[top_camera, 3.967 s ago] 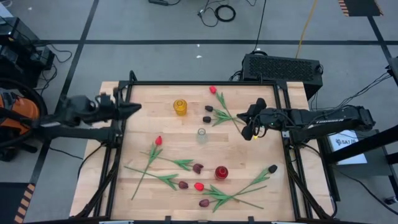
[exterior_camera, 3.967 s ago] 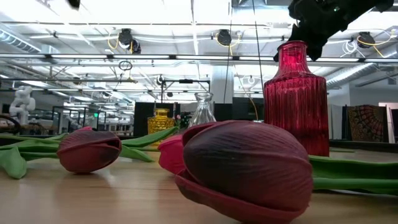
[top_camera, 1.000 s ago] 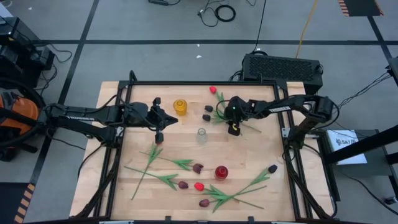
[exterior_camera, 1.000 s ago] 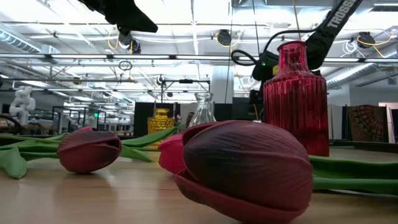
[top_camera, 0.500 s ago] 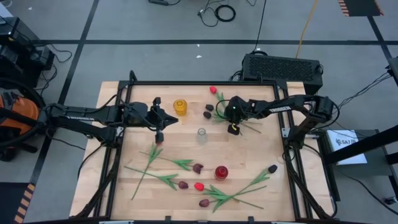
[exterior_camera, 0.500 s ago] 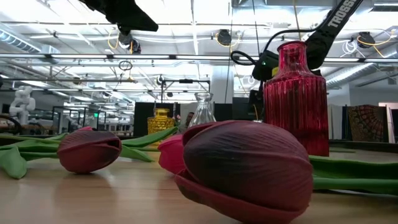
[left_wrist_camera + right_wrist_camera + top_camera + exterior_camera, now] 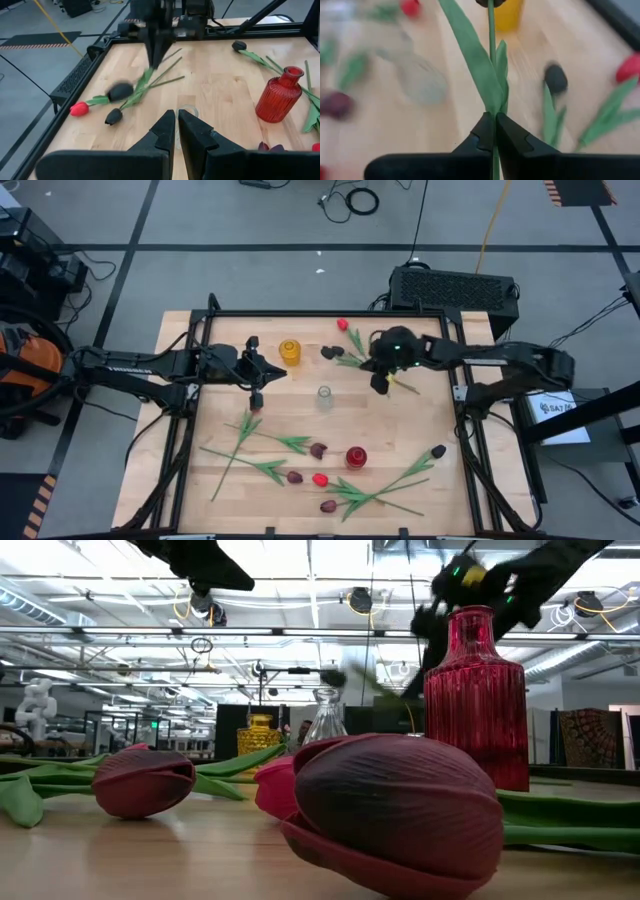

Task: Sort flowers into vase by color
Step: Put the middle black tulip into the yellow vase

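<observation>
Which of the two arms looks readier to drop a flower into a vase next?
The right one, probably: the right gripper is shut on a near-black tulip's stem. The left gripper holds nothing.

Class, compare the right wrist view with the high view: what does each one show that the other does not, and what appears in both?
Only the right wrist view shows the grip up close: the right claw shut on a thin green stem beside its long leaf.

Only the high view shows the whole table, the left claw waiting over it, and the red vase among the loose flowers near the front edge.

Both show the yellow vase, the clear vase and the wooden tabletop.
</observation>
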You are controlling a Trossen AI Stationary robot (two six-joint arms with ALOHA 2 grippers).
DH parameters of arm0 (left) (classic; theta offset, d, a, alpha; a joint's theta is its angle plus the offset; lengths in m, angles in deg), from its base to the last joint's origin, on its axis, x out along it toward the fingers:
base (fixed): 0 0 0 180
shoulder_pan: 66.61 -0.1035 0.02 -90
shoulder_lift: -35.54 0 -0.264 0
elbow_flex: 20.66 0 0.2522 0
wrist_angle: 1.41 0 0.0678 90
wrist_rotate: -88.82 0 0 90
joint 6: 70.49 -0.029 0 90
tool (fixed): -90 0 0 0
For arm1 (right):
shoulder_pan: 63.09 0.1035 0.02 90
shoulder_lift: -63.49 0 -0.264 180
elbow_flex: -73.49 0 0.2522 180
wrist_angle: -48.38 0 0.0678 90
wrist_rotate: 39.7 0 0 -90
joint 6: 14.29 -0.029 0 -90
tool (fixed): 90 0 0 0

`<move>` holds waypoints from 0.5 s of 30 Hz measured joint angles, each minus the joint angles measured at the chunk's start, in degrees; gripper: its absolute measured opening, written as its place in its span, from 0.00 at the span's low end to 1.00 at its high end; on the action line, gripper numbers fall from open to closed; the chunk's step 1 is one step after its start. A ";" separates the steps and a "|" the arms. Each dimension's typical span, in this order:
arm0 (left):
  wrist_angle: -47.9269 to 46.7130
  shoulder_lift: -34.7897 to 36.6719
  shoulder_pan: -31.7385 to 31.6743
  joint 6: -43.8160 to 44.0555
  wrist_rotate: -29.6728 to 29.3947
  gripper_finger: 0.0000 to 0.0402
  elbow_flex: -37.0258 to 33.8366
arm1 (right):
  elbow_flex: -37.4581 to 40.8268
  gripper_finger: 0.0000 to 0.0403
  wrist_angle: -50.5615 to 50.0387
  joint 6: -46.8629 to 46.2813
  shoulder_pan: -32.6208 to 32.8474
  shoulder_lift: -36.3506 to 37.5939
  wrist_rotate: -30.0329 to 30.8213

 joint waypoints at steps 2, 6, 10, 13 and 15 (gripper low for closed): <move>0.05 0.00 0.01 0.32 0.00 0.08 0.02 | 0.00 0.00 0.74 -1.65 0.57 3.99 -1.42; 0.52 0.00 0.02 0.44 0.00 0.08 0.02 | 0.00 0.00 5.02 -4.42 1.95 10.63 -3.31; 2.65 -0.69 0.02 3.13 0.22 0.08 0.04 | 2.10 0.00 19.85 -7.99 4.53 14.51 -3.25; 8.20 -2.53 0.02 7.39 0.33 0.08 0.04 | 5.62 0.00 36.55 -8.98 6.69 14.78 -2.80; 12.44 -4.23 0.02 8.30 0.38 0.08 0.07 | 8.56 0.00 49.30 -9.25 8.12 13.30 -2.66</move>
